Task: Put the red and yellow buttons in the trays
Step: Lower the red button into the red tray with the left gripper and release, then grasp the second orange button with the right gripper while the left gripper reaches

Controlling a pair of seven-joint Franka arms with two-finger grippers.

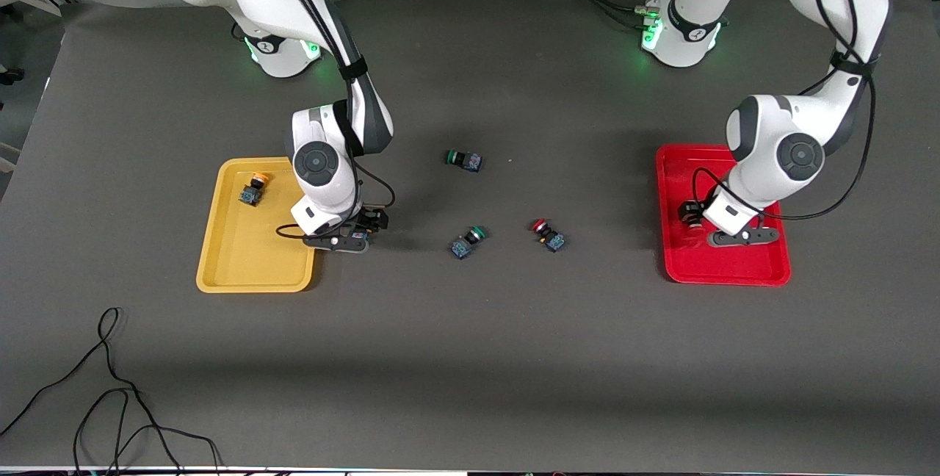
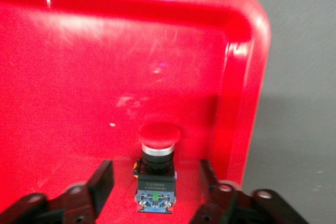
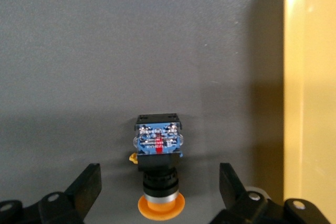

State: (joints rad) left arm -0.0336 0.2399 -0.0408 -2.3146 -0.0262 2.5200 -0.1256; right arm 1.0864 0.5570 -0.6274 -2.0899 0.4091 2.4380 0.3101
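Observation:
My left gripper (image 2: 156,181) is open low in the red tray (image 2: 79,77), its fingers on either side of a red-capped button (image 2: 156,167) that lies on the tray floor near one wall. In the front view this gripper (image 1: 689,213) is over the red tray (image 1: 734,270). My right gripper (image 3: 160,179) is open, its fingers astride a yellow-capped button (image 3: 157,156) lying on the mat beside the yellow tray (image 3: 310,103). In the front view it (image 1: 369,225) sits by the yellow tray (image 1: 250,263), which holds another yellow button (image 1: 253,189). A second red button (image 1: 548,233) lies mid-table.
Two green-capped buttons lie mid-table, one (image 1: 464,160) farther from the front camera, one (image 1: 468,241) beside the loose red button. A black cable (image 1: 110,388) loops on the mat near the front edge at the right arm's end.

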